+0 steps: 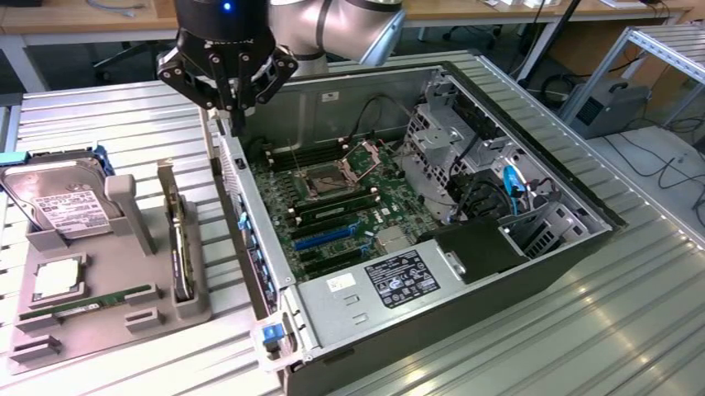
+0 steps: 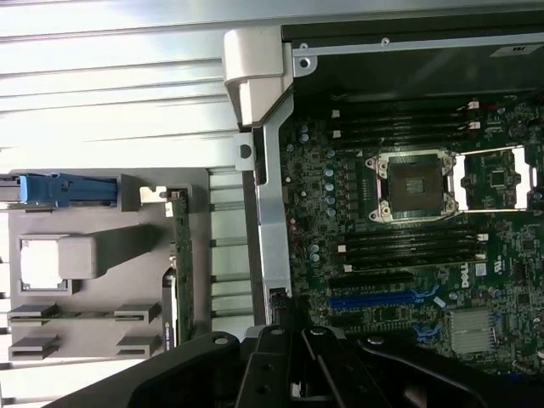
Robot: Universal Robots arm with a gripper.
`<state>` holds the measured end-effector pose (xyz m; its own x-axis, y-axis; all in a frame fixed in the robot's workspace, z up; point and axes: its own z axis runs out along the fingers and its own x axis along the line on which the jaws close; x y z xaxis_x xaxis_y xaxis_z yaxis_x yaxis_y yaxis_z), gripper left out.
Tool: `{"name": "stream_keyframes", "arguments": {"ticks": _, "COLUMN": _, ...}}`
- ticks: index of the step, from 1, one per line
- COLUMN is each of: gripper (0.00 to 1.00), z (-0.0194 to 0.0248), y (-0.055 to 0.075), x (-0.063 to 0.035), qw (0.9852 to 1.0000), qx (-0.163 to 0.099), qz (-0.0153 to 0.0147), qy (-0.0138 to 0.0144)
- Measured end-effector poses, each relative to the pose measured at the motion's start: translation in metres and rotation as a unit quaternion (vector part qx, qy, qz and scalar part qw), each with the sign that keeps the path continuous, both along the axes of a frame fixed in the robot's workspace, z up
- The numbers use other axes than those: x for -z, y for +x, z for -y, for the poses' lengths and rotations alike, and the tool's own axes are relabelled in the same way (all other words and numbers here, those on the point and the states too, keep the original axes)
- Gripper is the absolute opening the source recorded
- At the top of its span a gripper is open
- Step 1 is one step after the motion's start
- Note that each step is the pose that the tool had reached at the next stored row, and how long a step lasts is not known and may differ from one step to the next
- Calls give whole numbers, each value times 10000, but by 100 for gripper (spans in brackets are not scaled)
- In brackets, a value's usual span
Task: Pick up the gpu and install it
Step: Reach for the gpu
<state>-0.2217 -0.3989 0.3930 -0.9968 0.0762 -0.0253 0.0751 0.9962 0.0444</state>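
Operator: Layout is requested, largest item first.

Observer: Ribbed silver metal surface is seen beneath everything. An open grey and black computer case is laid on its side on it. A green motherboard is exposed inside the case.

Operator: What is set beside the case?

Observer: A grey moulded plastic holder is placed just beside it, on the exterior view's left.

Operator: How is the end effector described?

Observer: The black end effector is held above the case's rim on the side facing the holder, toward the far corner. Its fingers are pressed together and nothing is clamped between them. It is kept apart from the holder's contents.

Operator: What is carried by the holder?

Observer: A boxy silver hard drive with a white label is stood upright at the holder's far end.

Operator: Where is the task's card found?

Observer: The thin, dark, flat gpu is stood on its long edge in the holder's slot nearest the case. Its green edge is seen from above in the wrist view. It is touched only by the holder.

Operator: Anything smaller?

Observer: Narrow blue expansion slots are seen on the motherboard.
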Motion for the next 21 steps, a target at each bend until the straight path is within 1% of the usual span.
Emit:
{"name": "stream_keyframes", "arguments": {"ticks": 7, "gripper": 11, "z": 0, "y": -60, "x": 0, "qw": 10000, "qx": 0, "qz": 0, "qy": 0}}
{"name": "stream_keyframes", "arguments": {"ticks": 21, "gripper": 11, "z": 0, "y": -241, "x": 0, "qw": 10000, "qx": 0, "qz": 0, "qy": 0}}
